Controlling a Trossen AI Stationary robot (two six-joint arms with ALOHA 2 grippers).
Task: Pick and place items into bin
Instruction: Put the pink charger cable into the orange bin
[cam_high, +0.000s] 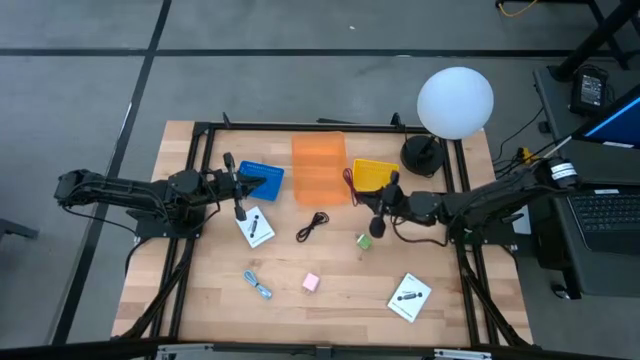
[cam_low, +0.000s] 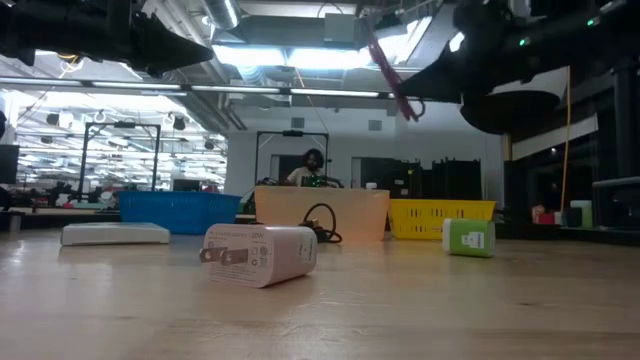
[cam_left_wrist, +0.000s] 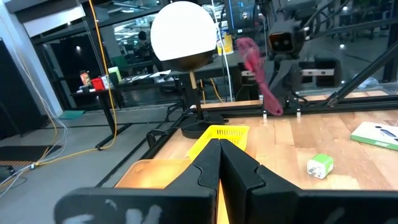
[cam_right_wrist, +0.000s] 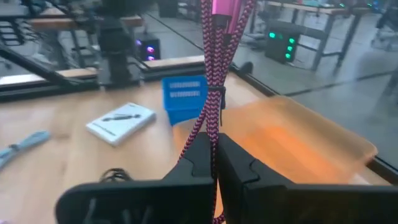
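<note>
Right claw (cam_right_wrist: 213, 149), clamped on a pink braided cable (cam_right_wrist: 214, 68), hangs above the desk (cam_high: 330, 300) near the yellow bin (cam_high: 372, 174) at 1 o'clock. Left claw (cam_left_wrist: 219, 163), fingers together, waits at 10 o'clock by the blue bin (cam_high: 262, 179). Orange bin (cam_high: 319, 168) sits at 12.

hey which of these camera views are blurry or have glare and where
Low view: ceiling lights glare; the white charger is sharp, the room behind soft. Right wrist view: the pink cable in the right gripper is sharp, the table edges smeared. High view: even light, no glare.
</note>
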